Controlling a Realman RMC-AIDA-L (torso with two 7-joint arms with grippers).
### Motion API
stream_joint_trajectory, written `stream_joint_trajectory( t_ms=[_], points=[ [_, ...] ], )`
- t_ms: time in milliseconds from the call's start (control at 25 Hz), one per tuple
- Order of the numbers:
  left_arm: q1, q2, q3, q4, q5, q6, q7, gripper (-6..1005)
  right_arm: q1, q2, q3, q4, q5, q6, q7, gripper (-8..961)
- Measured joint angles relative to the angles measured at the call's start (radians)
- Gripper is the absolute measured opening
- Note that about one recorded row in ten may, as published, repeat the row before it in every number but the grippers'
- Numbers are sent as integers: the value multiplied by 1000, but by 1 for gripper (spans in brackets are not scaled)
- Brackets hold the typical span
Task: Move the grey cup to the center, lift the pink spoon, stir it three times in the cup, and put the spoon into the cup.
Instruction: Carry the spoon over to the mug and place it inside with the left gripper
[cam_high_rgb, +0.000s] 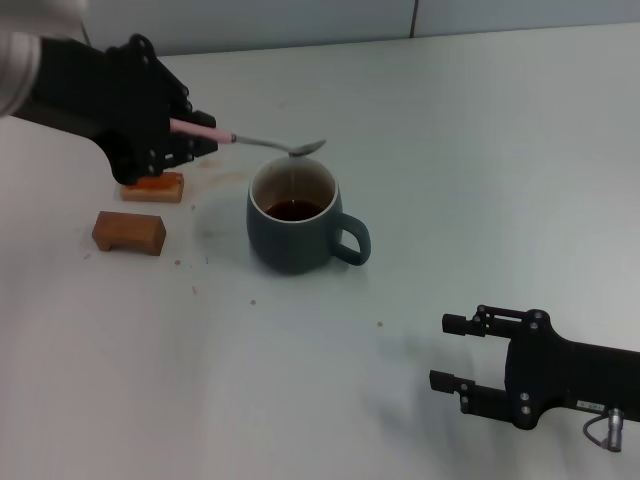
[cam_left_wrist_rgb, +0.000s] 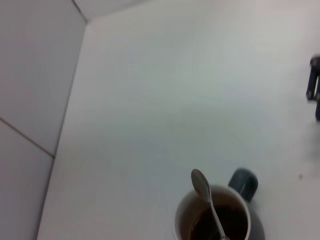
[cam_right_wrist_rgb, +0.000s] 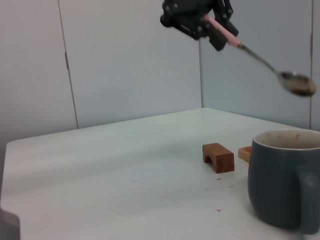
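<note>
Fingers of the left gripper (cam_high_rgb: 190, 135) pinch the pink spoon (cam_high_rgb: 262, 143) by its handle, bowl hovering beyond them above the grey cup (cam_high_rgb: 296, 229), so a slack pinch or hasty dip could splash coffee onto the counter (cam_high_rgb: 480, 150), while the right gripper (cam_high_rgb: 458, 352) rests open nearby.

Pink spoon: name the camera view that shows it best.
The right wrist view: from the side, the whole pink spoon shows in the left end effector, raised clear above the grey cup. The head view shows it smaller, handle partly hidden. The left wrist view shows only bowl and neck over the cup.
</note>
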Motion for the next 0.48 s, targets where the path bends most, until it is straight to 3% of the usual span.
stream_joint_trajectory(
  t_ms=[480],
  points=[
    [-28,-4,208,16,163,-49,-54,144,-3,0,0,0,-2,0,0,638]
  ],
)
